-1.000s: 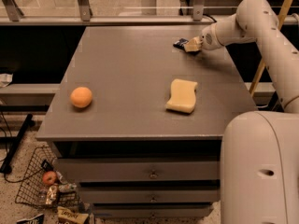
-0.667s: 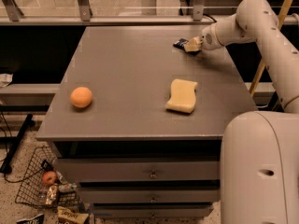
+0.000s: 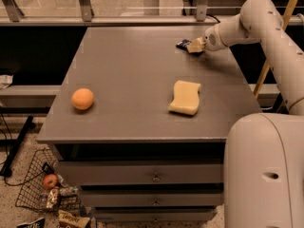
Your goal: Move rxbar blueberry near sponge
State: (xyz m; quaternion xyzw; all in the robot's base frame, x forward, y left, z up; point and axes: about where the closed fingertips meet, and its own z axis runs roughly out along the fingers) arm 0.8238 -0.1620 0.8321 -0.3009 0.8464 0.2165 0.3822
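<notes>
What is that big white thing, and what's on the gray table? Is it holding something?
That is a robot: a rolling white body with one long arm. At the arm's end sits its gripper, the robot's hand. The one picture looks down on the table from near the robot's body. The gripper is at the far right corner, right at a small dark blue snack bar, the rxbar blueberry. Whether it grips the bar, I cannot tell. Closer lie a pale yellow sponge and, to the left, an orange. The job: bring the bar near the sponge.
</notes>
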